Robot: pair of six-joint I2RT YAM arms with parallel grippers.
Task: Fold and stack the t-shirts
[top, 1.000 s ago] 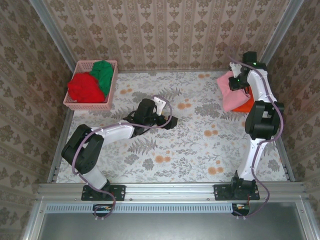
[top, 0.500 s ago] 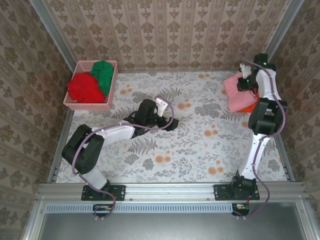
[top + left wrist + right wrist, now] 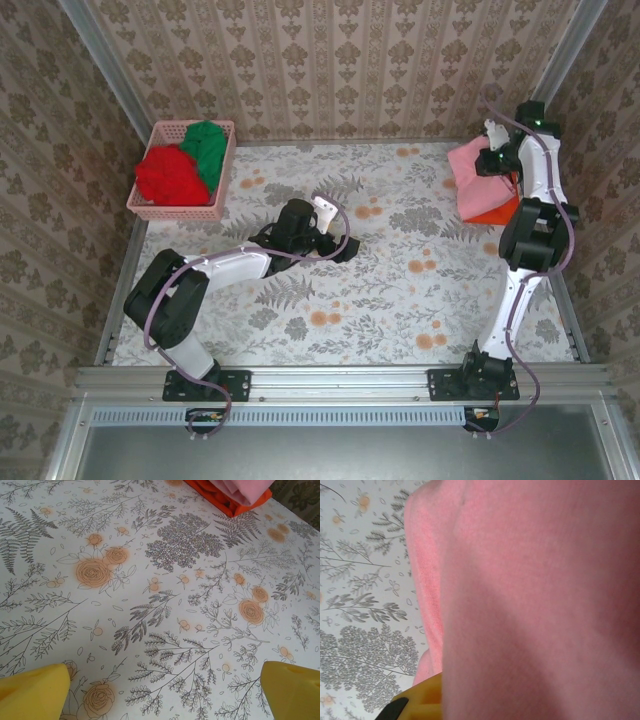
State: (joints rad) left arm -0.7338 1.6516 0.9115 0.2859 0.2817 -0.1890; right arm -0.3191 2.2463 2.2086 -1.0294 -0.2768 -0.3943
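your right claw sits at the far right corner of the bench, against the light pink t-shirt. that shirt lies on top of the orange t-shirt, which is folded flat on the bench and peeks out at the near right beneath it. the pink one is bunched and tilted, with its upper part raised toward the claw. in the right wrist view the pink cloth drapes right across the lens, and one yellow fingertip pokes out under its lower left edge. this claw is clenched on the shirt.

your left claw is low over the middle of the bench, well apart from the two stacked shirts, pointing toward the right. in the left wrist view its two yellow fingertips stand wide apart at the bottom corners with bare patterned bench between them: released, grasping nothing. the orange and pink shirts show at the top edge of that view, well ahead of the fingers.

the red t-shirt and the green t-shirt are crumpled together in the pink basket at the far left corner, red nearer to you, green behind it.
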